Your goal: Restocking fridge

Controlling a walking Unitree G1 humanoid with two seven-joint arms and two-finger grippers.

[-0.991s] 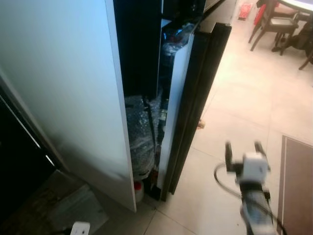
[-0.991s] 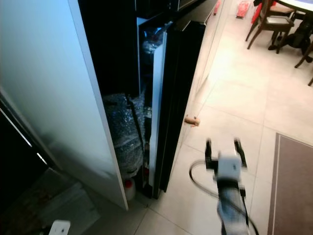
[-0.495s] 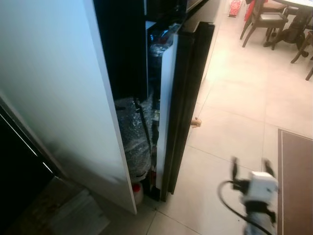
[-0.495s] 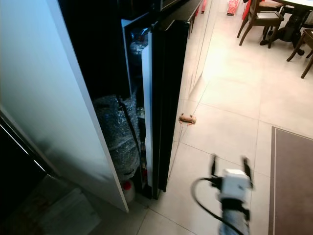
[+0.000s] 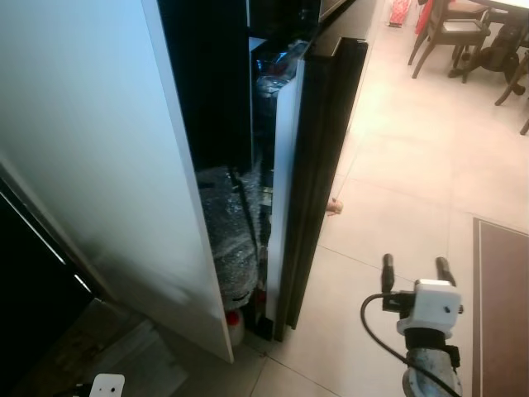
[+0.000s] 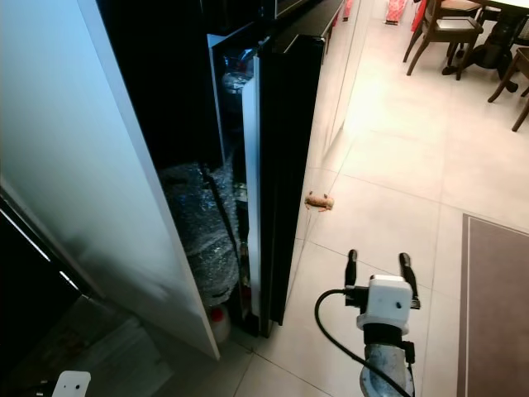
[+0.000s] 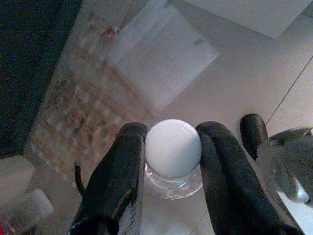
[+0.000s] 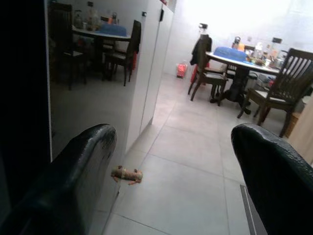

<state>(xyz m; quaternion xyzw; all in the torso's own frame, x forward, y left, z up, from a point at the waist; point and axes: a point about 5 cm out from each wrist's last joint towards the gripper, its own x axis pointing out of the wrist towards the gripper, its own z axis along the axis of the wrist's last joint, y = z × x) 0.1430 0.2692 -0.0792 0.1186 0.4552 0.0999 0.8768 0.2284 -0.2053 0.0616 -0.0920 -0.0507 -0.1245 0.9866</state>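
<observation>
I note the left claw [image 7: 168, 161] clamped on a clear bottle [image 7: 173, 169] with a white cap [image 7: 173, 147], one finger on each side of the neck; beneath it lie a flat white packet [image 7: 159, 61] and a patterned mat [image 7: 80, 105] on the floor.

My right claw [image 5: 413, 273] stands with fingers parted and nothing between them, over pale floor tiles [image 5: 397, 178].

The black fridge door [image 5: 318, 165] stands ajar ahead and to the left of the right claw. Inside I see bubble-wrapped bundles [image 5: 231, 227] low down and bottles [image 5: 277, 70] on the upper door shelf.

A small brown object [image 5: 333, 205] lies on the floor ahead of the right claw, near the door.
</observation>
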